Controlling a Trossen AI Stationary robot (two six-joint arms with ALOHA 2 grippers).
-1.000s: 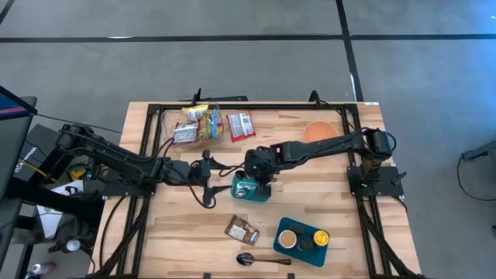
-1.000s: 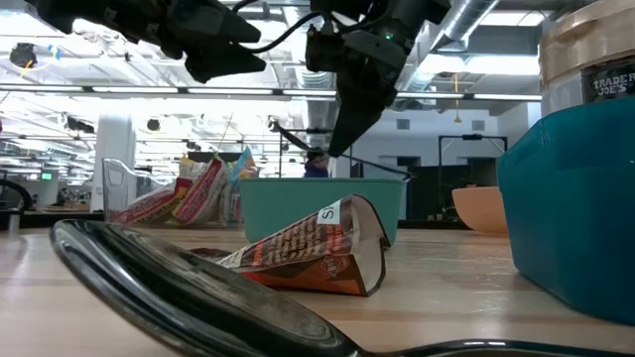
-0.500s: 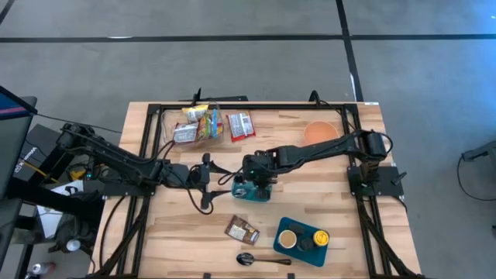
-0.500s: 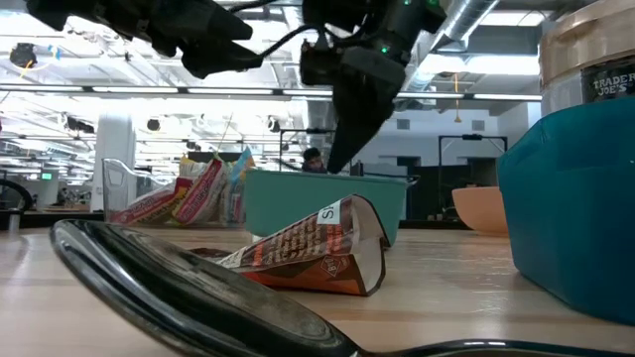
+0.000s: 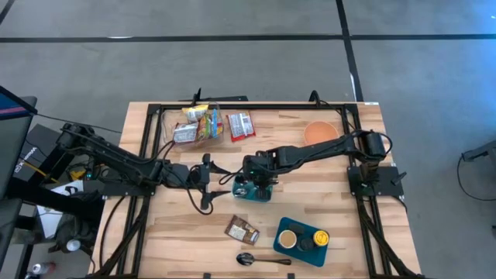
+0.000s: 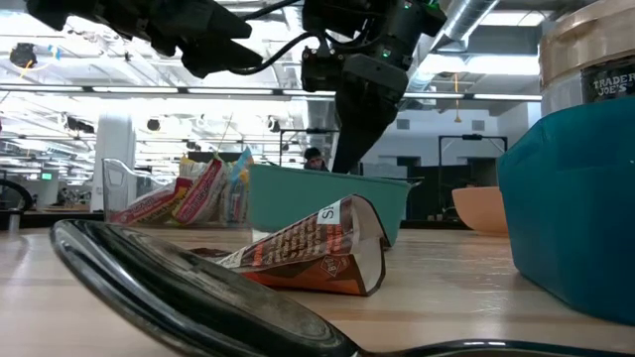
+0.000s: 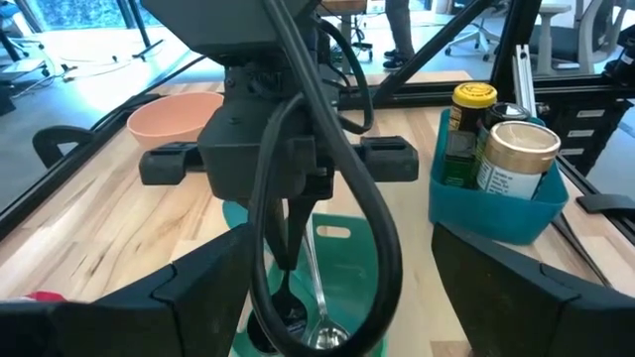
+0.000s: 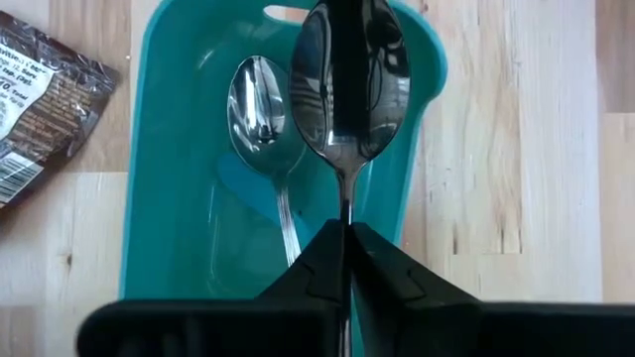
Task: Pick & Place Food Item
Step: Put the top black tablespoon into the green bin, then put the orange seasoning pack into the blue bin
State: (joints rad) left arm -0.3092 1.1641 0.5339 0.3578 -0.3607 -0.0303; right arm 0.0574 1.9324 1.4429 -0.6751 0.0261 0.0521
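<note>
Holding a spoon (image 8: 345, 94) by its handle, the right hand (image 8: 346, 246) is clenched on it directly over the teal tray (image 8: 169, 178). Spoon's long axis runs straight out from the fingers, bowl end farthest from the hand, lined up with the tray's long side. A second spoon (image 8: 260, 117) already lies inside the tray, just beside the held one and roughly parallel. From the high view the right hand (image 5: 253, 173) sits right above the tray (image 5: 252, 191) mid-counter (image 5: 349, 232); low view shows it pointing down at the tray rim (image 6: 327, 178).

Left hand (image 5: 200, 174) waits just beside the tray on the left-arm side, fingers spread wide, holding nothing, aimed at the tray.

Task names a food item, but what's gripped is cutlery. Nearest food: brown snack packet (image 5: 242, 230) lying flat, near the tray toward the front counter edge, its long axis skewed to the tray. More packets (image 5: 198, 125) sit well beyond the tray at the back. Likely step: dropping the spoon into the tray. Either arm could reach the brown packet; both hands are about equally near.
</note>
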